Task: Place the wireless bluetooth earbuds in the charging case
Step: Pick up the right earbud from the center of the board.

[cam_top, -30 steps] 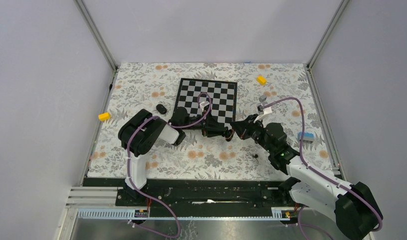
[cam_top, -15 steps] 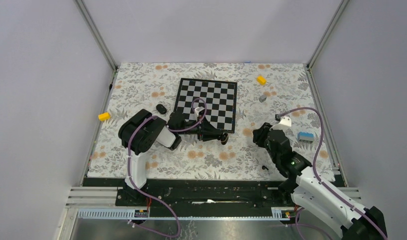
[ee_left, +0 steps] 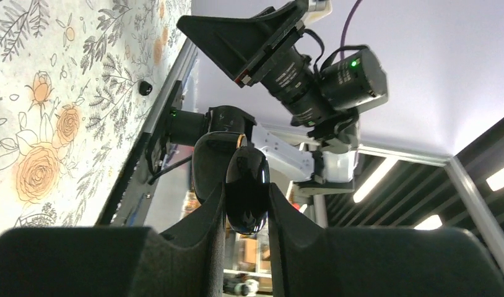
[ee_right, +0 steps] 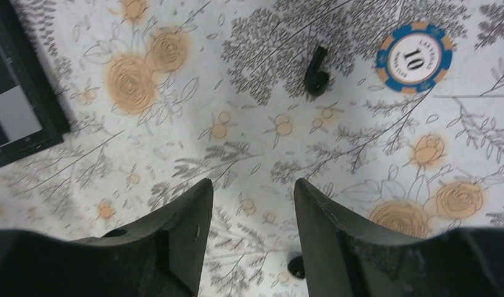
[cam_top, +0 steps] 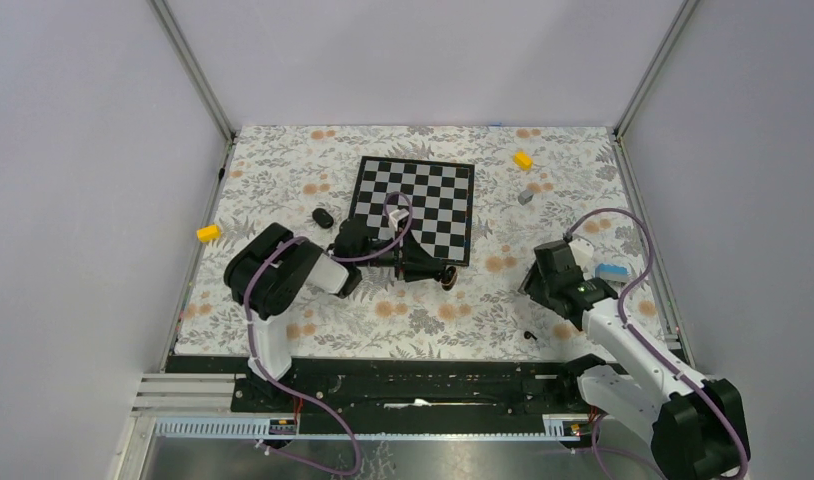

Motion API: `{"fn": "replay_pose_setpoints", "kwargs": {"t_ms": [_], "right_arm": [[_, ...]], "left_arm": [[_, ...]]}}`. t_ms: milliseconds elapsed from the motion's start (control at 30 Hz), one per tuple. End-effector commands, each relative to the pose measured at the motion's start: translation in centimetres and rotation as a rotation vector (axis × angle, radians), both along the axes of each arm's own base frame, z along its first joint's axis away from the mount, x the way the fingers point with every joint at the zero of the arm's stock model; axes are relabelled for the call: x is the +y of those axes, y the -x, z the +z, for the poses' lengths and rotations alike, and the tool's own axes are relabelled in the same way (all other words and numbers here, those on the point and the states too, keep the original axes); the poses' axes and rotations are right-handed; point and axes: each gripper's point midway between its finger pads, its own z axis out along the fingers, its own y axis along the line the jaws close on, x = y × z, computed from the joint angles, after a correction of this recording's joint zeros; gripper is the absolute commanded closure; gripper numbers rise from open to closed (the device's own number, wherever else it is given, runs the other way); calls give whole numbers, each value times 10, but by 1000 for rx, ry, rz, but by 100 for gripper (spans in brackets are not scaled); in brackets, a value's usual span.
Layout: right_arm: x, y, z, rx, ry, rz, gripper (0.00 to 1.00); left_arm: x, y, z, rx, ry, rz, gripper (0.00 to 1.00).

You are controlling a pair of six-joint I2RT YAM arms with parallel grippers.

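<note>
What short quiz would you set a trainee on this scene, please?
1. True or false: the left claw is shut on the case.
2. Which number is printed on the blue chip? A: 5. B: 10. C: 25.
3. Fill in: the right claw is ___, with nothing between its fingers, and an earbud lies on the mat ahead of it.

Key: 1 true; 2 B; 3 open.
</note>
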Motion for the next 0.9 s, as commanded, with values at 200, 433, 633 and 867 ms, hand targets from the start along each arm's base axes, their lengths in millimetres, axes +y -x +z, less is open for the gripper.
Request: {"fn": "replay_pose_setpoints", "kwargs": {"t_ms": [200,433,633,867], "right_arm": [[26,46,-9,176,-161,9,41],[25,67,-16,220,-138,-8,41],[26,82,-26,256,-105,5,43],[25,76,-30,247,-76,11,47]], "left_arm": [[-6,-12,6,-272,-231,-18,100],[-8,-15,7,-282,-253,-36,100],[-8,-15,1,-268,-245,-33,100],[-9,-15,0,-263,-243,-38,100]]}}
